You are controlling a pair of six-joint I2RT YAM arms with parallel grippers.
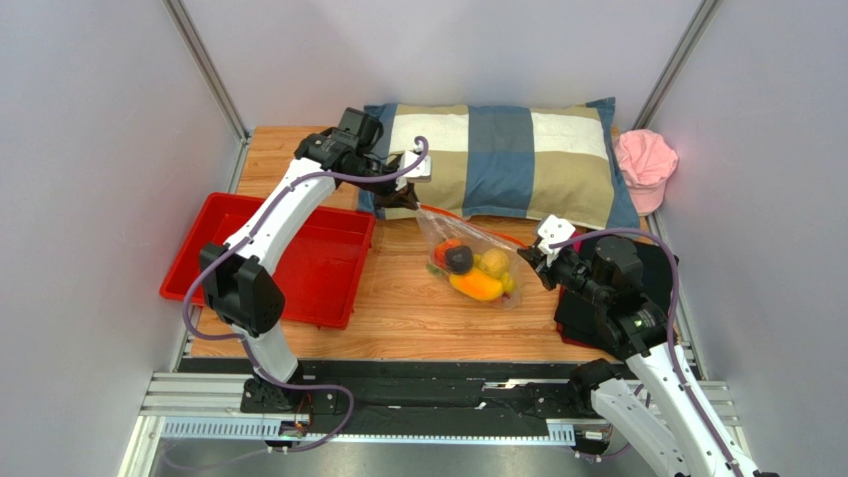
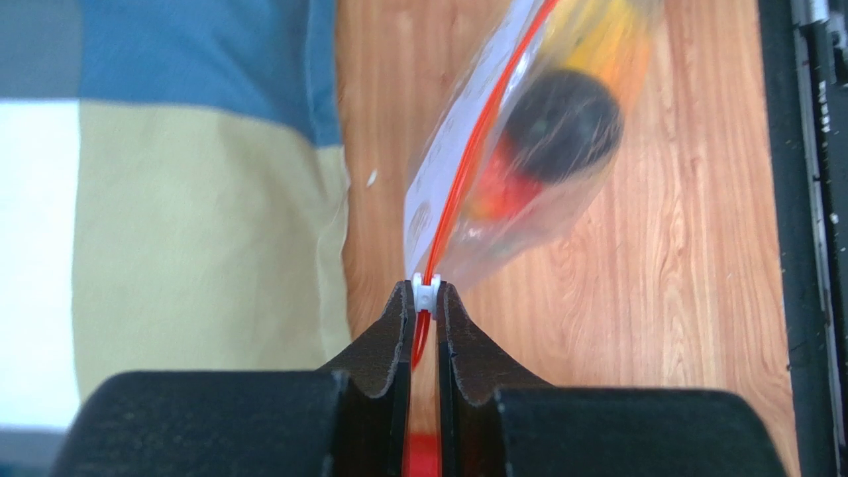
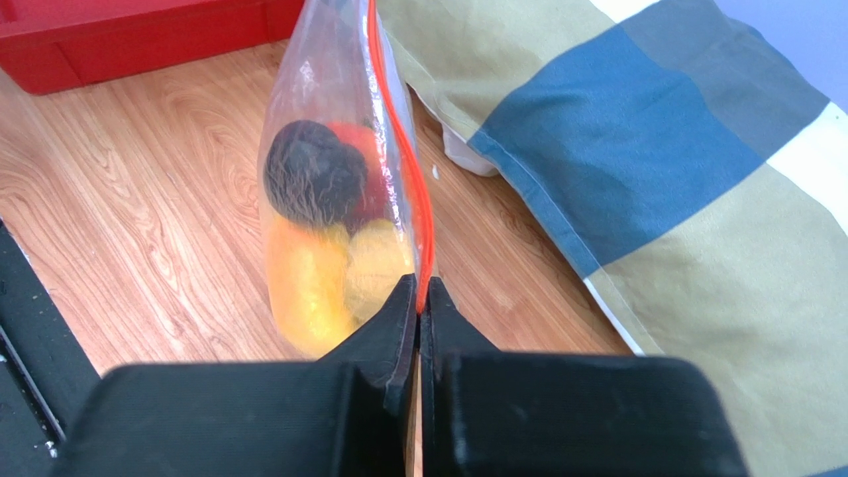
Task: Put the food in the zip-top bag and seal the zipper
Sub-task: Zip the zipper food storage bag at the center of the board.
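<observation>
Item: clear crinkly plastic zip-top bag [image 1: 473, 263], hanging stretched between both arms over the wooden table [image 1: 398, 308], its lower part resting on or just above the boards

Contents: dark purple-black round toy fruit [image 3: 314, 174], yellow and orange toy pieces [image 3: 328, 278] and small red piece [image 2: 498, 189], all inside the bag; no food is seen lying loose

Closure: orange-red zipper strip [image 3: 398, 149] along the top edge, reading as one thin line; whether it is sealed along its full length cannot be told

Left gripper [image 2: 425, 298]: pinched on the small white slider tab [image 2: 425, 294] at the pillow-side end of the strip

Right gripper [image 3: 418, 293]: clamped fast on the opposite end of the zipper strip

Step in hand (judged): sealing. The right arm should anchor its corner while the left travels in line with the strip, so that the track is neither twisted nor slack. Too much pull risks tearing the slider off or slipping the pinch

Surroundings: checked blue, cream and olive pillow [image 1: 508, 159] just behind the left gripper, the likeliest thing to crowd it; red plastic tray [image 1: 299, 258] at left and pink cap [image 1: 645, 164] at far right, both well apart; black mat [image 1: 587, 323] under the right arm
</observation>
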